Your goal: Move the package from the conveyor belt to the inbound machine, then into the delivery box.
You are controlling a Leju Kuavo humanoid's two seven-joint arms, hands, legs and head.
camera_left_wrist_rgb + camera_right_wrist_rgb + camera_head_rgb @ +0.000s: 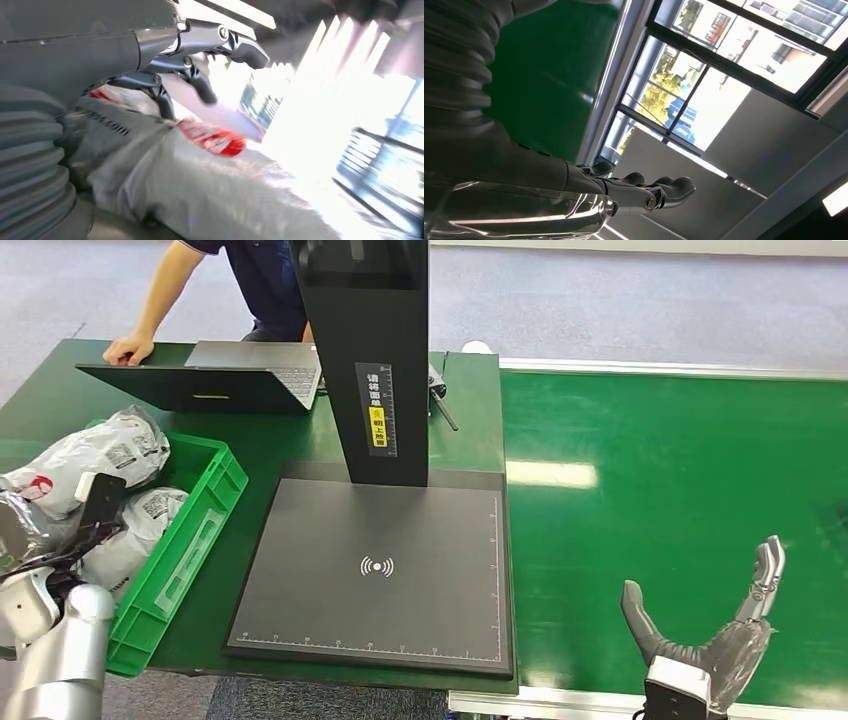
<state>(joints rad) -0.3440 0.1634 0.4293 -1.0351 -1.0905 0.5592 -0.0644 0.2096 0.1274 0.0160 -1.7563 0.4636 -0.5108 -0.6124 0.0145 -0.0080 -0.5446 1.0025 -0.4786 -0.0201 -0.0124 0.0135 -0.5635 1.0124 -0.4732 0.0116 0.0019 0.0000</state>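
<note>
A grey plastic package [95,452] with a red mark lies on top of other grey packages in the green delivery box [190,540] at the left. My left hand [35,530] is at the box's near left side. In the left wrist view its dark fingers [200,90] touch the package [210,190] near the red label, while the thumb stands away from it. My right hand [710,640] hovers over the near edge of the green conveyor belt [680,460], fingers spread and holding nothing; the right wrist view shows this hand [574,185] likewise. The inbound machine's dark plate [370,570] is bare.
The machine's black column [370,360] rises behind the plate. An open laptop [250,375] sits at the back of the green table, with a person's hand [128,348] resting beside it. A second grey package [150,510] lies lower in the box.
</note>
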